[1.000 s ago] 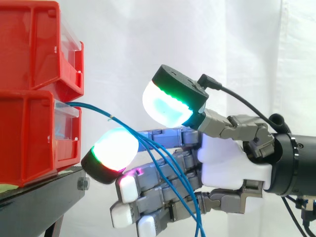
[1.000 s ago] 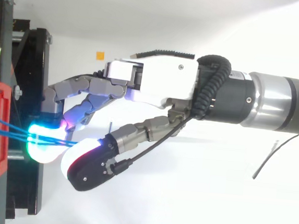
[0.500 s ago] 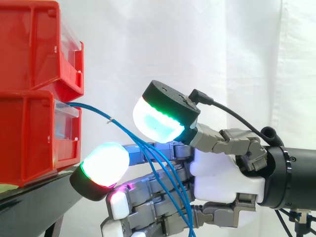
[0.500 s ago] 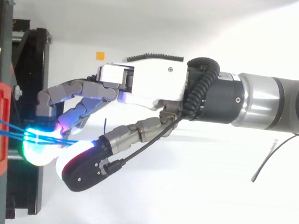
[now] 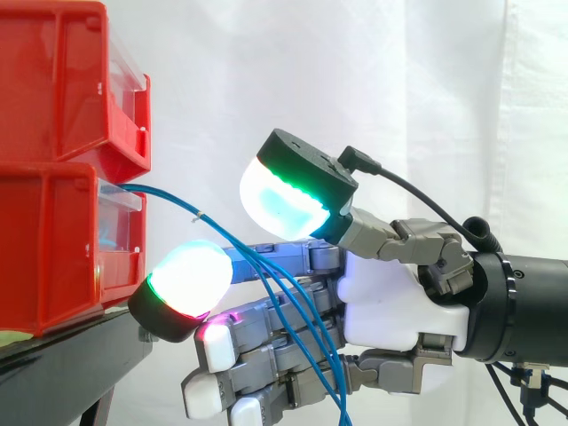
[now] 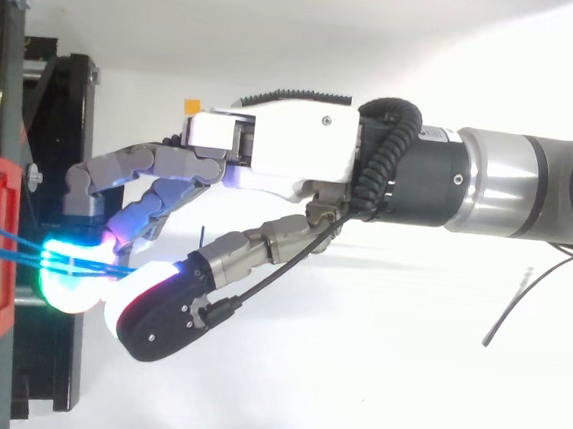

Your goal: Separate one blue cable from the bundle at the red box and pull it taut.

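Side view, left edge: two red bins stacked, upper bin (image 5: 53,80) over lower bin (image 5: 44,248), both on a black stand (image 5: 62,364). White curtain (image 5: 266,71) behind everything.

Bundle of blue cables (image 5: 197,213) leaves the front lip of the lower bin, runs right and downward, then fans into separate strands that drape across the fingers and drop out at the bottom of the frame. None of them is drawn tight; all sag in a curve.

Hand (image 5: 390,302) comes in from the right, fingers toward the bins. It is open and relaxed. The big thumb pad (image 5: 284,200) sits above the strands, and a glowing finger pad (image 5: 191,275) sits below them, close to the stand's edge. A clear gap lies between the two, and nothing is pinched. The lower fingers are loosely bent under the cables.

Top view: the hand (image 6: 292,150) reaches left, with its pads just short of the bin front and over the stand's edge. White table (image 6: 350,401) is open below and to the right. A small orange square (image 6: 191,106) lies above the hand, and a thin dark wire (image 6: 509,304) lies at the right.
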`<action>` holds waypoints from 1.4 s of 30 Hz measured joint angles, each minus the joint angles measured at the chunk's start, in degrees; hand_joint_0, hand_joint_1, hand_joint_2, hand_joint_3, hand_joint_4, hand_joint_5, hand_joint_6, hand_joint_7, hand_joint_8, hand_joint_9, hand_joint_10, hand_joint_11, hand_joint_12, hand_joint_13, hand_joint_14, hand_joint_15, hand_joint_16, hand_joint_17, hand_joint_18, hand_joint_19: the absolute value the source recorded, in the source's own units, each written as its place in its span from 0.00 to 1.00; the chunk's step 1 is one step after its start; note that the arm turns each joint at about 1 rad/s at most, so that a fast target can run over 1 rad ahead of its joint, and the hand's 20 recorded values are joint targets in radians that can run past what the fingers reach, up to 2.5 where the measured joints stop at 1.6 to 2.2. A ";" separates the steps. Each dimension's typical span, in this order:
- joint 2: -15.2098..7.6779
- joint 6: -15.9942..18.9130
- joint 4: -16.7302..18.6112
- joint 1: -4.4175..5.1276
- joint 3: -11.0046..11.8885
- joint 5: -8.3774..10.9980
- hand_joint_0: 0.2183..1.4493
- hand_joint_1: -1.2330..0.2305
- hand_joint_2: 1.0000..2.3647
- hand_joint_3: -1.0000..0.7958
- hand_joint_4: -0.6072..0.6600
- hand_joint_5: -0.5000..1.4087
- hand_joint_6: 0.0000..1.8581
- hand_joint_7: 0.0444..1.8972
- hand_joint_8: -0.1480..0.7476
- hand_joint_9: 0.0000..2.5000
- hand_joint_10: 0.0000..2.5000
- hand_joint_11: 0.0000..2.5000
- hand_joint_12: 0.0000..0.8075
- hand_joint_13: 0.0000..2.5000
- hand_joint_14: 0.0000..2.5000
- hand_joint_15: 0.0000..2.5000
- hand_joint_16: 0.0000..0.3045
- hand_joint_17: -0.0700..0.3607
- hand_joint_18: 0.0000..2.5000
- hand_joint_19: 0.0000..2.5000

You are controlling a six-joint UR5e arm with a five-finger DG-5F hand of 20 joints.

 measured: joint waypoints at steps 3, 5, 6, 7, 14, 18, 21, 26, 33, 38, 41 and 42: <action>0.03 0.00 0.02 -0.12 0.06 -0.24 0.30 0.43 0.01 0.34 0.60 0.18 0.29 0.63 0.45 0.30 0.01 0.34 0.41 0.30 0.01 0.22 0.17 0.43 0.24 0.30; 0.03 0.03 0.04 -0.17 0.09 -0.32 0.30 0.43 0.01 0.34 0.60 0.18 0.29 0.63 0.45 0.30 0.01 0.34 0.41 0.30 0.01 0.22 0.17 0.43 0.24 0.30; 0.03 0.04 0.04 -0.20 0.09 -0.38 0.30 0.43 0.01 0.34 0.61 0.18 0.29 0.63 0.44 0.30 0.01 0.34 0.41 0.30 0.01 0.22 0.17 0.43 0.24 0.30; 0.02 0.05 0.03 -0.22 0.09 -0.44 0.30 0.43 0.01 0.34 0.60 0.18 0.29 0.63 0.45 0.30 0.01 0.34 0.41 0.30 0.01 0.22 0.17 0.43 0.24 0.30; 0.03 0.50 -0.02 -0.32 0.12 -1.48 0.30 0.43 0.01 0.34 0.60 0.18 0.30 0.63 0.44 0.30 0.01 0.34 0.41 0.30 0.01 0.22 0.17 0.43 0.24 0.30; 0.02 0.74 -0.08 -0.36 0.17 -1.75 0.30 0.43 0.01 0.34 0.60 0.18 0.30 0.62 0.44 0.30 0.01 0.35 0.41 0.30 0.01 0.22 0.16 0.42 0.24 0.30; 0.01 0.78 -0.14 -0.37 0.23 -1.92 0.30 0.42 0.01 0.35 0.60 0.18 0.31 0.62 0.44 0.31 0.01 0.34 0.41 0.30 0.01 0.22 0.16 0.42 0.24 0.30; 0.01 0.79 -0.13 -0.51 0.41 -2.01 0.31 0.42 0.01 0.36 0.60 0.18 0.31 0.62 0.44 0.31 0.01 0.34 0.41 0.30 0.01 0.22 0.16 0.42 0.24 0.29; 0.01 0.80 -0.16 -0.72 0.74 -2.04 0.30 0.42 0.01 0.34 0.60 0.18 0.31 0.61 0.45 0.31 0.01 0.34 0.41 0.30 0.01 0.22 0.16 0.42 0.24 0.30; 0.00 0.74 -0.41 -0.86 0.95 -2.02 0.30 0.42 0.01 0.34 0.60 0.18 0.31 0.61 0.44 0.31 0.01 0.34 0.41 0.30 0.01 0.22 0.16 0.42 0.24 0.30; 0.00 0.76 -0.58 -0.86 0.95 -2.02 0.30 0.42 0.01 0.35 0.60 0.18 0.32 0.62 0.45 0.31 0.01 0.35 0.41 0.30 0.01 0.22 0.16 0.42 0.24 0.30; -0.01 0.77 -0.64 -0.87 0.95 -2.02 0.31 0.42 0.01 0.34 0.60 0.18 0.32 0.61 0.45 0.31 0.01 0.35 0.41 0.30 0.01 0.22 0.16 0.42 0.24 0.29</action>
